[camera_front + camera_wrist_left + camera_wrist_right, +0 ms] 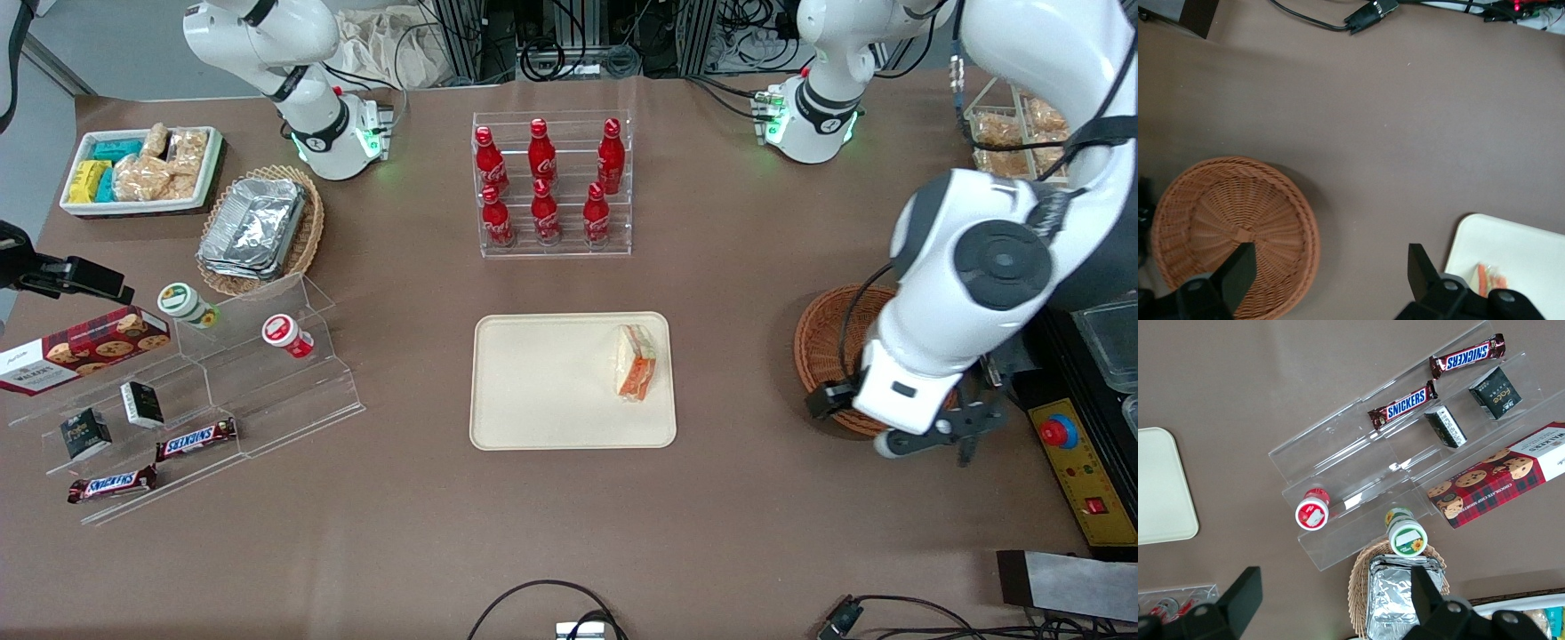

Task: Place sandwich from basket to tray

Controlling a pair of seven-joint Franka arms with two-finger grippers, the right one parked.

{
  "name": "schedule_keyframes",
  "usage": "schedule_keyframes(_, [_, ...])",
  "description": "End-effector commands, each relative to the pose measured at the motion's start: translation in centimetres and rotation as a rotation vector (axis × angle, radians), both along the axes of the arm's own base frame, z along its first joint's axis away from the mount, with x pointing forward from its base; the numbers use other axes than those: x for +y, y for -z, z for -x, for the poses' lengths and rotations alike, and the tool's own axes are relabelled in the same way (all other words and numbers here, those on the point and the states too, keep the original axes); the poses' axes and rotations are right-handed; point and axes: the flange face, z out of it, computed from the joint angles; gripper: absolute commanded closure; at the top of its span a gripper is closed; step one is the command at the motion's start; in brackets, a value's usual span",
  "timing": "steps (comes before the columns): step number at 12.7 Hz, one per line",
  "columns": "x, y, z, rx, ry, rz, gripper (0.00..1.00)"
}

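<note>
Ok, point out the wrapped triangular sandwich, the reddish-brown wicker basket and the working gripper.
Wrapped triangular sandwich (635, 362): front view, white bread face.
Reddish-brown wicker basket (1238, 230): left wrist view, woven floor, empty.
Left gripper (1331, 270): left wrist view, between open fingertips, over table beside basket.

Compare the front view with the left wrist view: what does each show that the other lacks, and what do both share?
Only the front view shows the cola bottles and the whole sandwich. Only the left wrist view shows that the basket is empty inside, and the open gripper held above bare table between basket and tray. Both show basket, tray and sandwich filling.
</note>
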Motion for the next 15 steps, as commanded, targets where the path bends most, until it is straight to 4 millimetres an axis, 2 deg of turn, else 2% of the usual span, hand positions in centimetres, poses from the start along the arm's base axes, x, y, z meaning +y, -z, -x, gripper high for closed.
schedule_keyframes(1, [2.2,-1.8,0.5,0.019,0.048,0.020,0.00])
schedule_keyframes(3, [4.8,-1.9,0.2,0.039,0.068,0.014,0.00])
schedule_keyframes(5, [7.1,-3.7,0.5,0.030,0.131,0.058,0.00])
schedule_keyframes(6, [8.4,-3.9,0.6,0.041,0.153,0.063,0.00])
schedule_keyframes(7, [10.4,-4.5,0.8,0.042,0.157,0.046,0.00])
schedule_keyframes(10, [13.2,-6.9,2.1,0.020,0.197,0.076,0.00])
schedule_keyframes(15, [15.2,-9.9,5.4,0.042,0.265,0.045,0.00])
